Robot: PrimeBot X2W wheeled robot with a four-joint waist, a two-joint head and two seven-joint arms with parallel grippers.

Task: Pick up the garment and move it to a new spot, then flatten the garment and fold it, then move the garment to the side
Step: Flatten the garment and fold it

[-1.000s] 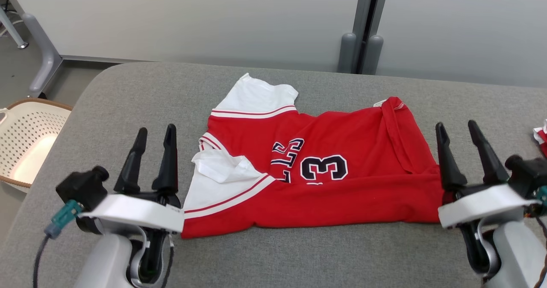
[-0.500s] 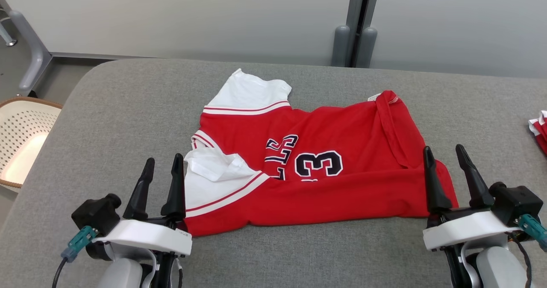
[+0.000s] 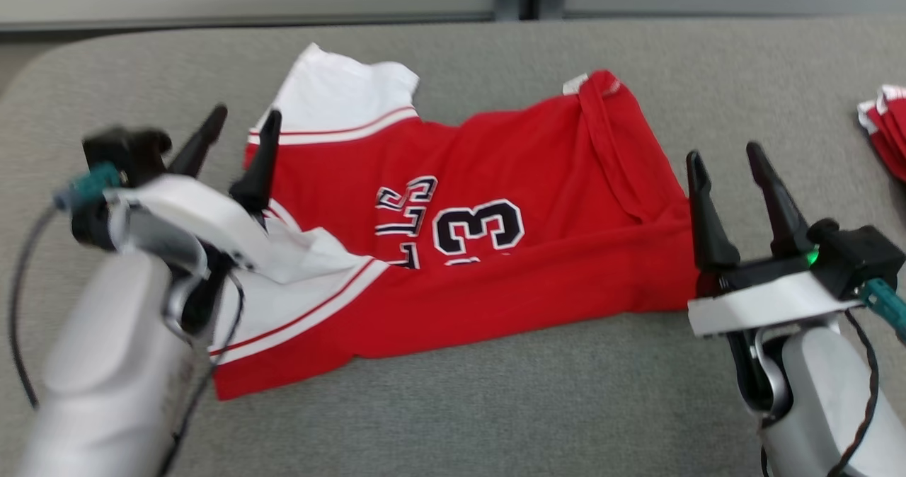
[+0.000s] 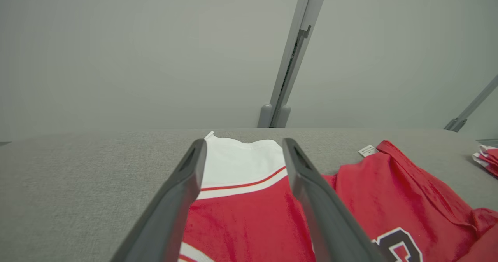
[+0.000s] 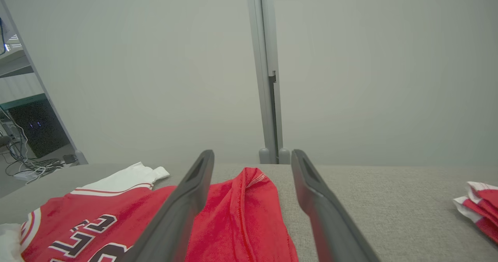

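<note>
The garment [image 3: 495, 201] is a red jersey with white sleeves and a dark number, lying partly folded on the grey table [image 3: 495, 406]. My left gripper [image 3: 244, 127] hovers open over the jersey's left side, its fingers pointing at the far white sleeve [image 4: 241, 163]. At the jersey's right edge my right gripper [image 3: 729, 162] stands open, with nothing between its fingers. In the right wrist view the red hem [image 5: 241, 211] lies between and below that gripper's fingers [image 5: 186, 199]. Neither gripper holds cloth.
A second red and white folded cloth [image 3: 885, 127] lies at the table's far right edge. A grey partition wall with a vertical post [image 4: 290, 56] stands behind the table. Bare table surface lies in front of the jersey.
The head camera has tilted down and shifted, so the basket left the picture. My left arm has come down and moved forward over the jersey's left side. The right gripper stays by the right edge.
</note>
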